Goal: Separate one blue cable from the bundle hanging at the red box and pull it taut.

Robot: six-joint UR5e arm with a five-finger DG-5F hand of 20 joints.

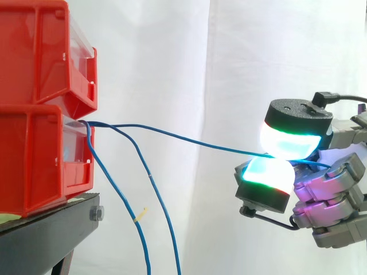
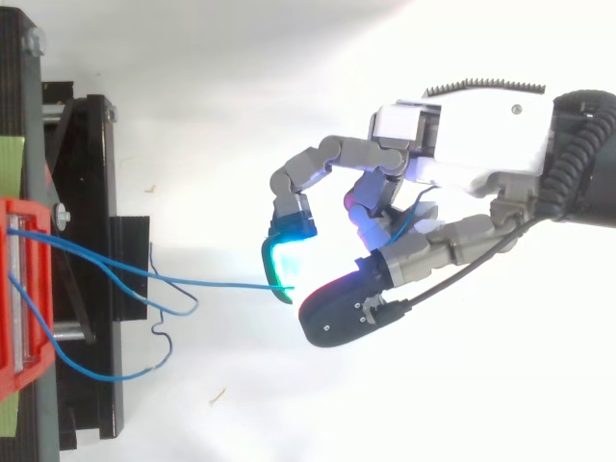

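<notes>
- The hand [image 1: 332, 179] stood to the right of the stacked red bins [image 1: 34, 166], well apart from them, in front of the white curtain [image 1: 200, 63].
- Two of its glowing fingertips [image 1: 289, 140] were pressed together, one above the other, and nipped a single blue cable [image 1: 189, 139] between them. So the hand was clamped on that cable.
- The upper pad glowed white and cyan with a green edge, the lower one cyan-green with a red rim.
- The pinched cable ran from the lip of the lower bin across the open gap to the pads, sloping gently down with a slight bow in it.
- A short blue length showed past the pads, towards the palm.
- Two other blue cables [image 1: 165, 213] hung loose from the same lip, dropping beside the black stand [image 1: 51, 223].
- From above, the held cable [image 2: 212, 283] lay almost straight between bin and fingertips.
</notes>
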